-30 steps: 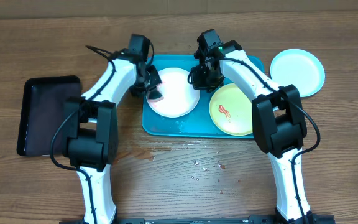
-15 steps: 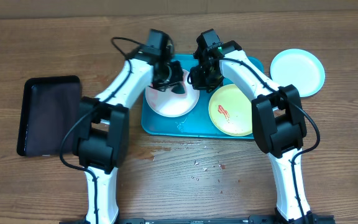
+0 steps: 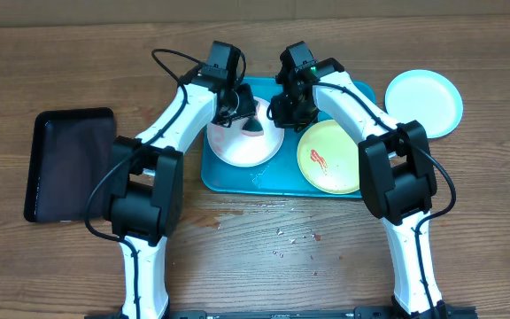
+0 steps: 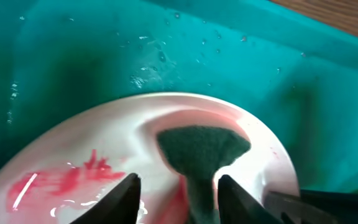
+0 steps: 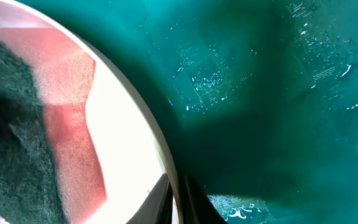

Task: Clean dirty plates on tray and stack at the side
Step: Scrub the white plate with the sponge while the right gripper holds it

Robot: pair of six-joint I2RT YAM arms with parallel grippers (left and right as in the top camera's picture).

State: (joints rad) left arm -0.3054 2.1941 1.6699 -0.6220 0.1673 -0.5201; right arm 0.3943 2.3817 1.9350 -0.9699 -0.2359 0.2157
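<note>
Left end effector closes around green scouring pad; right end effector clamps round white plastic plate steady.

Wooden table bearing turquoise tray, black tray, mint-blue plate

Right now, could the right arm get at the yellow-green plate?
Probably yes: the yellow-green plate lies uncovered on the tray beside the right tool, though that tool is shut on the rim of the white plate and must release first.
</note>
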